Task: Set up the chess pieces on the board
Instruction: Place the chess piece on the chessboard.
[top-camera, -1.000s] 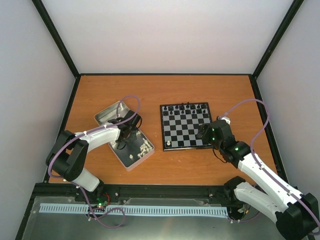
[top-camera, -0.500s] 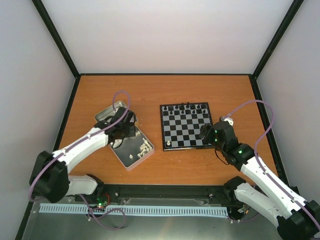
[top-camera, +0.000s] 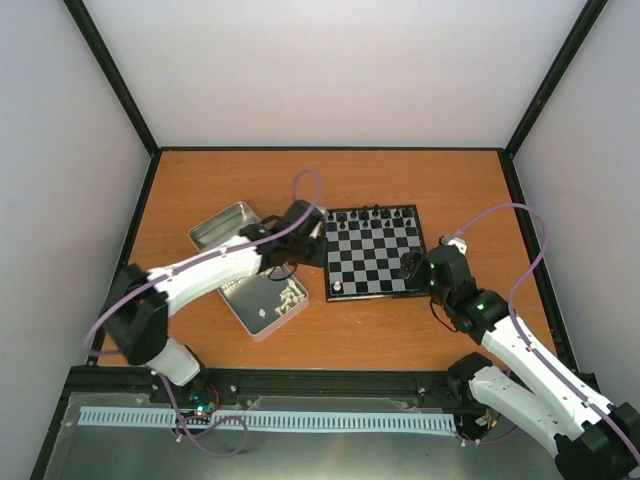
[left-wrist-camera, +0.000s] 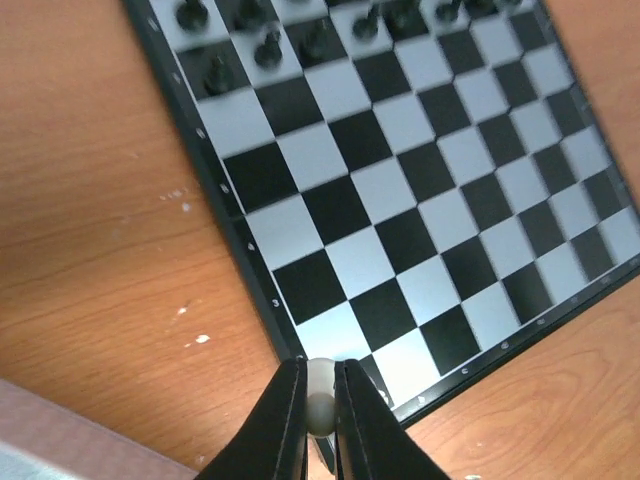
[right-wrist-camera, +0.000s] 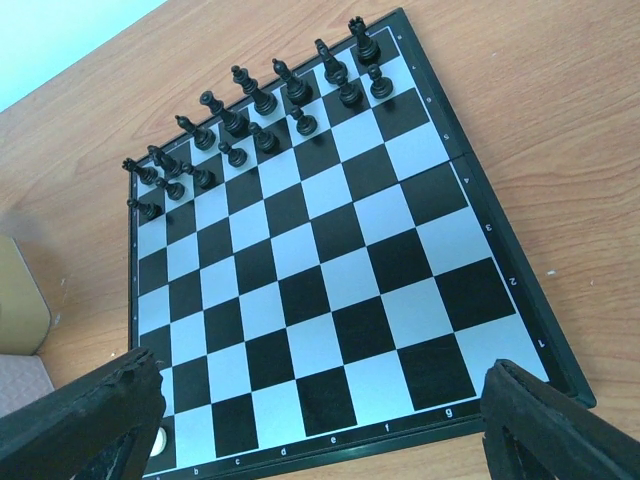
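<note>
Over the tabletop (top-camera: 200, 180), seen from above, the board (top-camera: 372, 270) lies slightly turned, black and pale chequers inside a black border, with black pieces (top-camera: 375, 213) ranked along its far edge and one white piece (top-camera: 337, 287) on its near-left corner. More white chess pieces (top-camera: 291, 295) lie in the tin (top-camera: 248, 305) to its left. The left tool (top-camera: 318, 228) hangs by the board's far-left side, and the right tool (top-camera: 412, 265) by its near-right edge. Through the left wrist, the fingers are pressed onto a cream chess piece (left-wrist-camera: 319, 395) over the board's border; only its rounded end shows, so I cannot tell its long axis. Through the right wrist, the fingers (right-wrist-camera: 90, 420) stand spread wide.
</note>
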